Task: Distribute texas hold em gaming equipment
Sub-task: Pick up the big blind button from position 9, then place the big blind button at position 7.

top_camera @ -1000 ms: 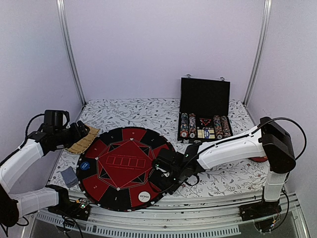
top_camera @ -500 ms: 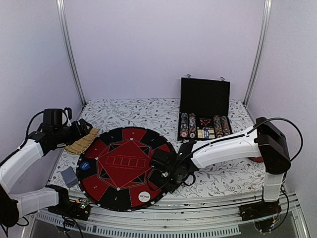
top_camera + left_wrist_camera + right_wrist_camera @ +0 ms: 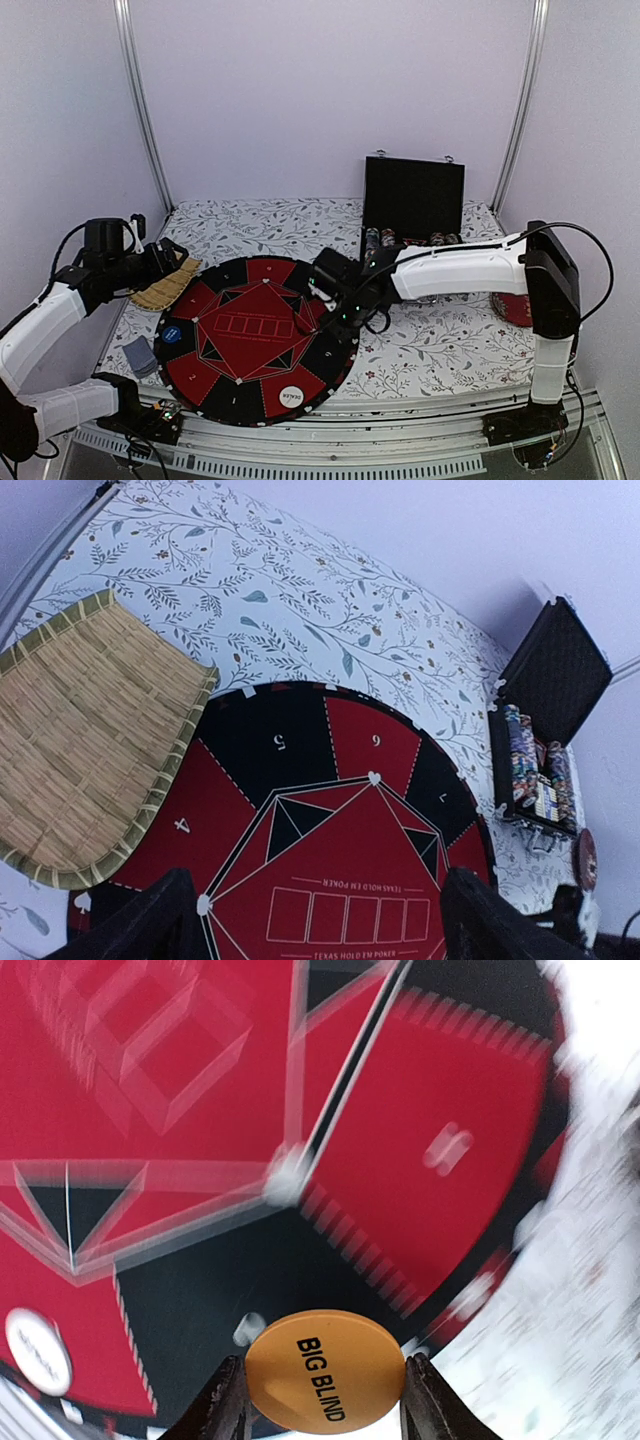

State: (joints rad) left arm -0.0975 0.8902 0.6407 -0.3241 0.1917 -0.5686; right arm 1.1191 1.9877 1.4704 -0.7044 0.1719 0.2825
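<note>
A round red and black poker mat [image 3: 250, 345] lies near the table's front. My right gripper [image 3: 338, 305] hovers above its right side, shut on an orange "BIG BLIND" disc [image 3: 325, 1370] pinched edge to edge between the fingertips. The white "DEALER" disc [image 3: 291, 396] rests on the mat's near edge, and shows blurred in the right wrist view [image 3: 38, 1348]. On the mat's left edge sits a blue disc [image 3: 172, 335]. Grey-blue backed playing cards [image 3: 139, 356] lie left of the mat. My left gripper [image 3: 165, 256] hangs open over the woven mat [image 3: 80, 750], holding nothing.
An open black chip case [image 3: 413, 200] stands at the back right, its chip rows partly hidden behind my right arm. A red round object [image 3: 512, 308] lies at the far right edge. The woven mat [image 3: 170, 282] touches the poker mat's upper left rim.
My right gripper closed on the orange disc at the mat's near right edge, then lifted and carried it back toward the mat's far right side. The left arm barely moved.
</note>
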